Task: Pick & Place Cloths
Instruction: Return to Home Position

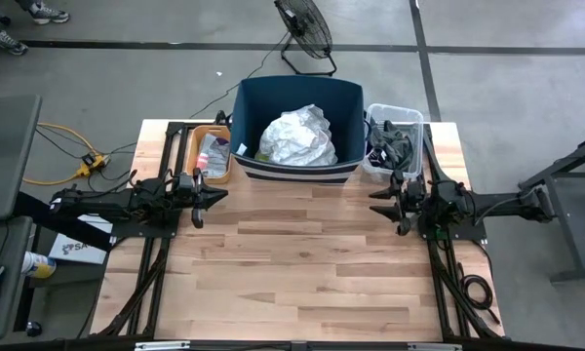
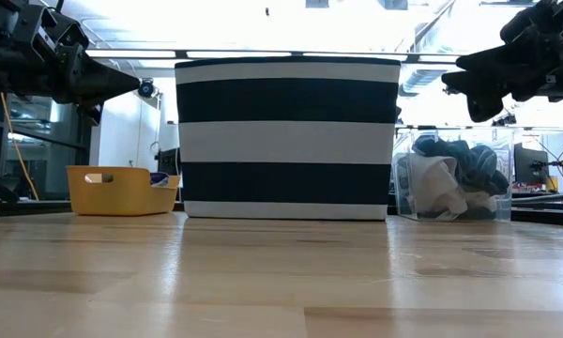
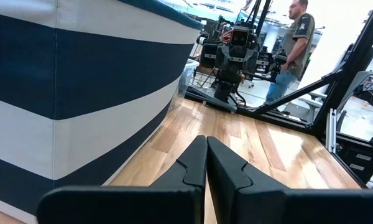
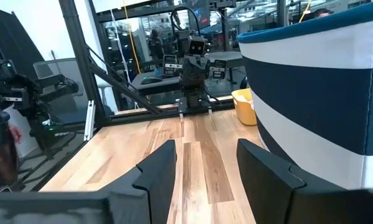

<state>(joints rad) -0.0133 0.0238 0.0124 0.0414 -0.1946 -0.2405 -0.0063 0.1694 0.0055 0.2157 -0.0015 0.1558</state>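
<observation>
left gripper (image 3: 206, 138): pinched closed, empty
right gripper (image 4: 205, 146): spread apart, empty
white cloths (image 1: 297, 136): top centre from above only — navy bin (image 2: 287, 141) wall hides them in the low view

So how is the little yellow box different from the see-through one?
The yellow box is solid-coloured and low; the see-through box is clear and taller. The yellow box stands left of the big striped bin; the see-through box stands right of it. The yellow box holds only a small light bundle; the see-through box is piled with dark and white cloths. Both sit at the table's far edge.
</observation>
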